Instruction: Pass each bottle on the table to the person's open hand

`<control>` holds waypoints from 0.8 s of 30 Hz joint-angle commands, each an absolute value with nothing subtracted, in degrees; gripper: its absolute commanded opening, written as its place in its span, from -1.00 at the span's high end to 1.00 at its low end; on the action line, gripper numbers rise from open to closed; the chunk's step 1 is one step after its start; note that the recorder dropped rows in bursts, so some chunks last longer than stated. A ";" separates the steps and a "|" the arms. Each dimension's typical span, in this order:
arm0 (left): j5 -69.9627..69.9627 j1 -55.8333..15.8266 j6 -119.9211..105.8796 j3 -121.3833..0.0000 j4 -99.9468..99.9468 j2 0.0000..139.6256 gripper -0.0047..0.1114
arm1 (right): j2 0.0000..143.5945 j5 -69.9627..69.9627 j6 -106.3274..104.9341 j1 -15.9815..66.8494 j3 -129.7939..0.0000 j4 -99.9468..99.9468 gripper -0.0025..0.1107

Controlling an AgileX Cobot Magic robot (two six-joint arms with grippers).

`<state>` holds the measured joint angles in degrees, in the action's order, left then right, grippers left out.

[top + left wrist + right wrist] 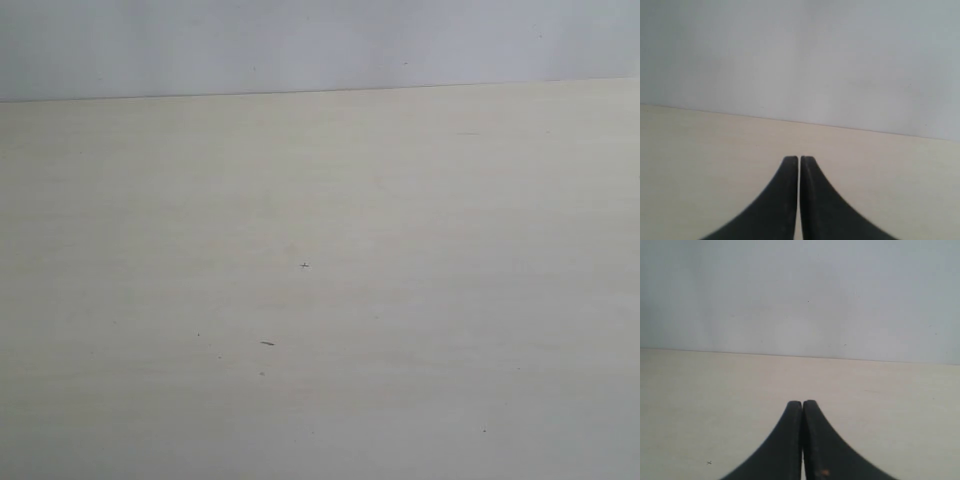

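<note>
Beige table [400,300], no bottles visible; left tool [799,159] and right tool [802,402] clenched, empty; advisable: locate a bottle before opening.

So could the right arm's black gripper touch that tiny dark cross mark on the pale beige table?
Probably yes. The right gripper, jaws shut, points across the pale beige table, the tiny dark cross mark lies near it, and nothing shows between them.
</note>
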<state>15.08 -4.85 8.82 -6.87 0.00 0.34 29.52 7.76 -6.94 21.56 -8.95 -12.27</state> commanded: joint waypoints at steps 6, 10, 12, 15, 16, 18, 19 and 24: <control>17.90 -4.64 8.62 -6.68 0.33 0.00 0.85 | 29.37 8.09 -7.02 21.31 -8.72 -12.00 0.96; 21.13 -4.64 9.20 -6.68 0.33 0.00 0.85 | 29.37 8.09 -7.02 21.31 -8.72 -12.00 0.96; 21.43 -4.64 9.20 -6.02 0.33 0.00 0.85 | 29.37 8.09 -7.02 21.31 -8.72 -12.00 0.96; 20.46 -4.64 9.20 -3.20 0.33 0.00 0.85 | 29.37 8.09 -7.02 21.31 -8.72 -12.00 0.96; 20.33 -4.64 9.20 -1.94 0.33 0.00 0.85 | 29.37 8.09 -7.02 21.31 -8.72 -12.00 0.96; 20.33 -4.64 9.09 -0.50 0.33 0.00 0.85 | 29.37 8.09 -7.02 21.31 -8.72 -12.00 0.96; 20.33 -4.64 9.09 -0.21 0.33 0.00 0.85 | 29.37 8.09 -7.02 21.31 -8.72 -12.00 0.96; 20.70 -4.64 9.09 0.00 0.33 0.00 0.85 | 29.37 8.09 -7.02 21.31 -8.72 -12.00 0.96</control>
